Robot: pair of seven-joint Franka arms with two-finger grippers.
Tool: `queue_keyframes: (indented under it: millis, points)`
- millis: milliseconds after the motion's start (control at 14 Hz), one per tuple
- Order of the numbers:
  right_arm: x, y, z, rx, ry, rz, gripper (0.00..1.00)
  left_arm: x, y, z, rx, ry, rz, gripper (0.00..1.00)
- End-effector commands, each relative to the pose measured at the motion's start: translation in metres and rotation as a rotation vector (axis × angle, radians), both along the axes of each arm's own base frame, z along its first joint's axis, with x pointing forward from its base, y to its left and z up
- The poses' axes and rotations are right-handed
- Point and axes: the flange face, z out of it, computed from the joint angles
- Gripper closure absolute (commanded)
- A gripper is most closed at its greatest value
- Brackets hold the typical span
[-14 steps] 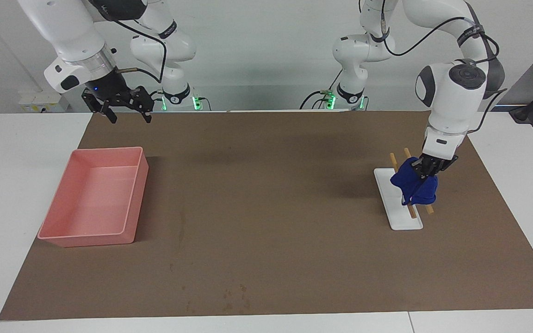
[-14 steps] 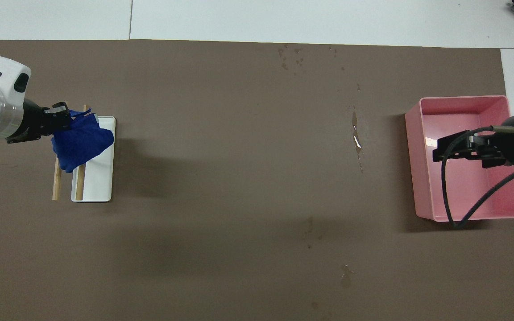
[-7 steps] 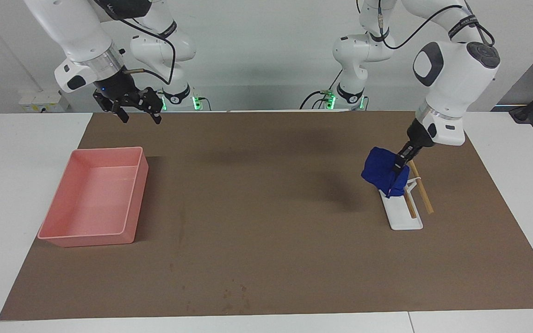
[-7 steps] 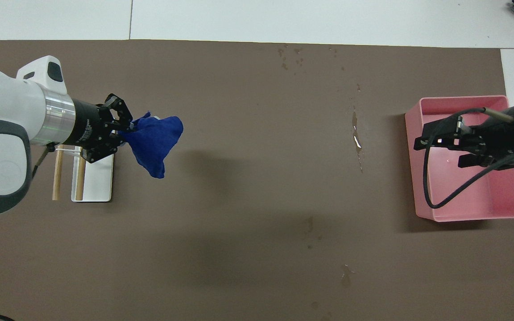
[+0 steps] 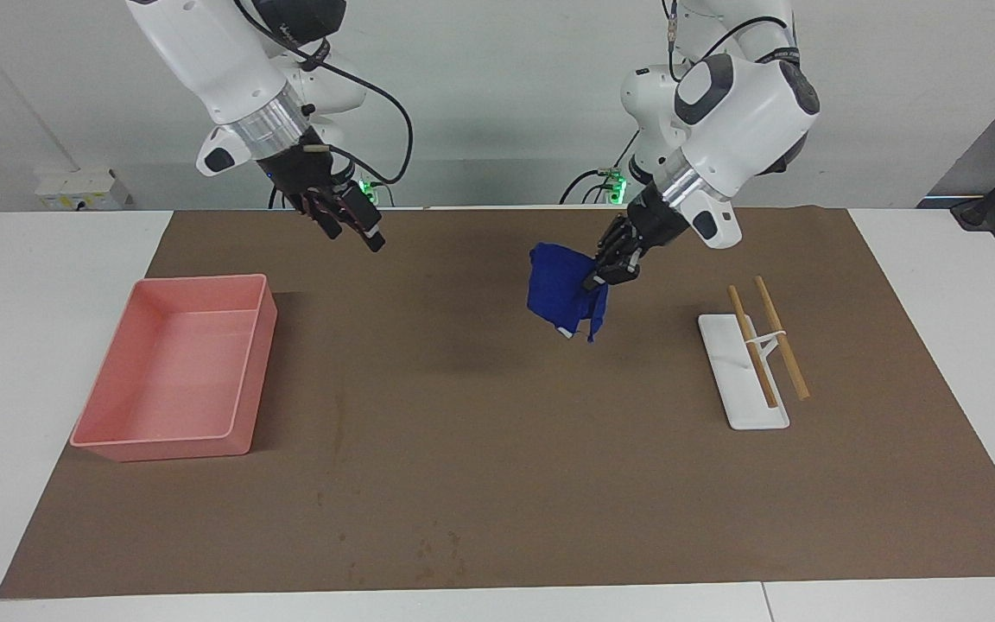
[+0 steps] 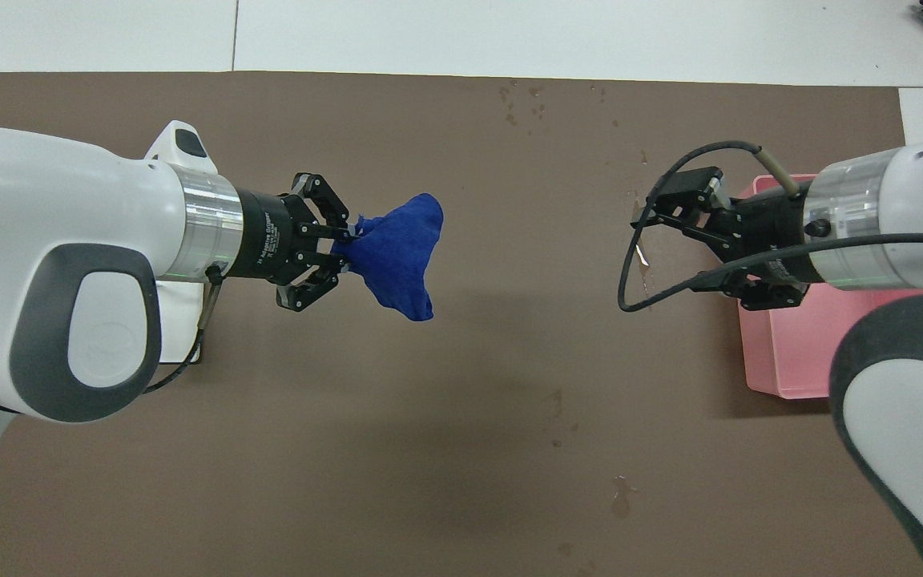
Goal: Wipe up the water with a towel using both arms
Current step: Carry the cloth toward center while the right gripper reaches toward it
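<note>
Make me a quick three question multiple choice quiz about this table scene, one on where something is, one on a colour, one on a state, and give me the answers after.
1. Where is the towel?
A. lying in the pink tray
B. hanging from the left gripper over the brown mat
C. draped on the white rack

2. What colour is the tray at the right arm's end of the table?
A. pink
B. green
C. white

3. How is the right gripper?
A. shut on the towel
B. open and empty, in the air
C. shut on a wooden stick

Answers:
1 B: the left gripper pinches the towel clear of the mat.
2 A: its walls and floor are pink.
3 B: its fingers stand apart with nothing between them.
</note>
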Motion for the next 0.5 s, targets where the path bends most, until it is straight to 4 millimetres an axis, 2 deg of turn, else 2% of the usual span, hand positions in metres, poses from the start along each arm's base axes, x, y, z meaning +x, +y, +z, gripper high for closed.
queue_keyframes:
  millis: [0,143,287,430]
  points:
    - [-0.002,0.012,-0.009,0.102,0.019,-0.168,0.0,-0.015,-0.031,0.011,-0.044,-0.001,0.049,1.0]
    - [0.002,0.028,-0.012,0.187,0.049,-0.295,0.0,-0.024,-0.049,0.014,-0.075,0.022,0.071,1.0]
    - [0.0,0.057,-0.018,0.258,0.076,-0.404,0.0,-0.032,-0.068,0.019,-0.119,0.023,0.09,1.0]
    - [0.002,0.076,-0.026,0.319,0.095,-0.502,0.0,-0.04,-0.085,0.025,-0.145,0.004,0.121,1.0]
